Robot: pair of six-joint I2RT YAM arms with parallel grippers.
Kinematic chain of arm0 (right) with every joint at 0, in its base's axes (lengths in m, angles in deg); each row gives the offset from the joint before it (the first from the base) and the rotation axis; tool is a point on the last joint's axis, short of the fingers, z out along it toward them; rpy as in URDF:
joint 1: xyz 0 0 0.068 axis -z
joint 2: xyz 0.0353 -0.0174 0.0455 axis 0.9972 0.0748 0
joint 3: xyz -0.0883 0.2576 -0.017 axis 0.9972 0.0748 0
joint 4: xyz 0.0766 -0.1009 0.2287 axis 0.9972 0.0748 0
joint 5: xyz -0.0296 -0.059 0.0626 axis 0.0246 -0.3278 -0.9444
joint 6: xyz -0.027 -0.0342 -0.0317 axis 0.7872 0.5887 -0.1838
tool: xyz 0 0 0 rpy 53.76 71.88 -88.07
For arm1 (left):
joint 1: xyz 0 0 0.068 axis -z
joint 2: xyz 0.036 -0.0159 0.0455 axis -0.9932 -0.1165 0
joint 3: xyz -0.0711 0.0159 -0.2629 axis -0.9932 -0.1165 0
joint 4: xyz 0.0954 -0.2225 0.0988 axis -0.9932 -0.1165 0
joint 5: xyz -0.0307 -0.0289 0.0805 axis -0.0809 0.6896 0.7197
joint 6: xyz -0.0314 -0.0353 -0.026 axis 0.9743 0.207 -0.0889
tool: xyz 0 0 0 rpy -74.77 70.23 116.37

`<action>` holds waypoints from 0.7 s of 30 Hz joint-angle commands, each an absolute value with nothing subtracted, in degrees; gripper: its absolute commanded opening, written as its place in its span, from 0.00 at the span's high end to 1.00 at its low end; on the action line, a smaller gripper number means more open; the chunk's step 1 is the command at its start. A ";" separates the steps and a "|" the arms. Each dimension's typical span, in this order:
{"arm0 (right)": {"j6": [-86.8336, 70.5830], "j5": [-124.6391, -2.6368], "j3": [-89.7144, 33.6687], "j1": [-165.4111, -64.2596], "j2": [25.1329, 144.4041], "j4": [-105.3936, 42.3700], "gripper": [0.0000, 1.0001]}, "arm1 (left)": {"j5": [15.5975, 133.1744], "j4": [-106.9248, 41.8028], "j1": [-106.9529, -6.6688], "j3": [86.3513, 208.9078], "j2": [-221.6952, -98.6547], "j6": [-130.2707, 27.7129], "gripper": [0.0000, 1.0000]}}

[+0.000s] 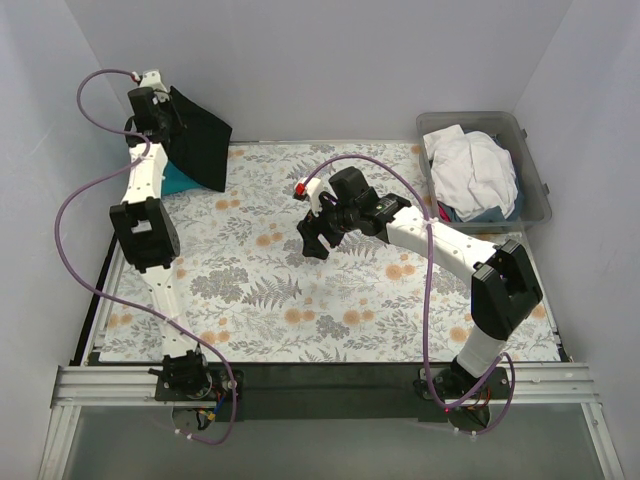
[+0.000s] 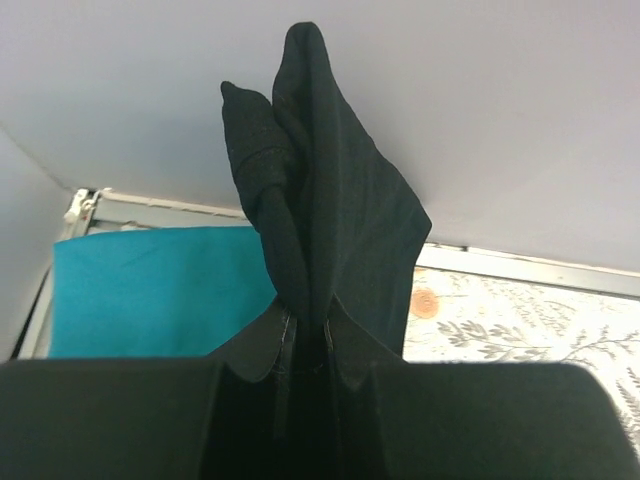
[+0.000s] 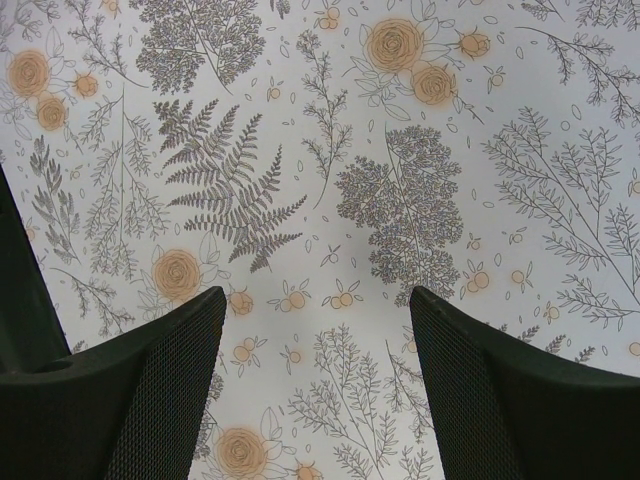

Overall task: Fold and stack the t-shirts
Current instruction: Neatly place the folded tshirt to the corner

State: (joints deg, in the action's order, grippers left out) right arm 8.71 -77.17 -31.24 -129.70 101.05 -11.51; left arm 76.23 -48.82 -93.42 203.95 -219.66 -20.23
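While left end effector pinches it, black t-shirt hangs lengthwise downward.

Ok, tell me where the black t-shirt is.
Top view, far left corner: the black t-shirt hangs pinched in the left gripper, above the teal t-shirt.

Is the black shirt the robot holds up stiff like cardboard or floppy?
Probably floppy: the black t-shirt bunches into folds where the left gripper pinches it. Likely light too, since that one pinch seems to carry most of it. It looks like soft cloth, so it is hardly breakable.
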 commanded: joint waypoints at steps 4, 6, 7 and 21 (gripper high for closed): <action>8.27 -78.32 -31.58 -129.57 102.04 -11.89 0.19 | 73.16 -46.71 -96.93 203.52 -218.44 -21.90 1.00; 8.09 -78.58 -31.49 -129.57 102.39 -11.89 0.19 | 72.54 -45.92 -98.16 203.08 -220.11 -22.08 1.00; 8.18 -78.67 -31.49 -129.57 102.56 -11.89 0.19 | 72.37 -45.74 -98.60 202.90 -220.82 -22.43 1.00; 8.00 -80.43 -30.61 -129.65 104.15 -11.80 0.18 | 72.00 -43.29 -103.44 208.26 -234.00 -33.40 1.00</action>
State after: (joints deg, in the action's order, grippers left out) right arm 8.30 -78.80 -31.22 -129.70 103.76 -11.49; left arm 71.93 -45.08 -103.50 205.30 -235.48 -28.99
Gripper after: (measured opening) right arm 0.818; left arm 0.069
